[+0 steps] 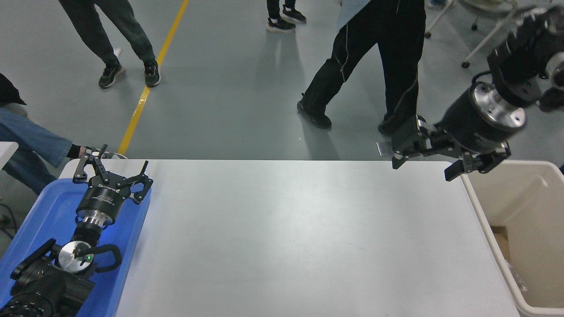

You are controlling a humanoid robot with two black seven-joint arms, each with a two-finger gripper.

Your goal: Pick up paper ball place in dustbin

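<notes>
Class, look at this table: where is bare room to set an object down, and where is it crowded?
Bare: the white table between the blue tray and the dustbin. Crowded: the tray, under the left pincer, and the far right corner, under the open right pincer.

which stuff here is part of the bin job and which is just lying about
Part of the job:
- dustbin
- right claw, open and empty above the table's far right corner
No paper ball in sight.

Just lying about:
- blue tray
- left claw, parked over it
</notes>
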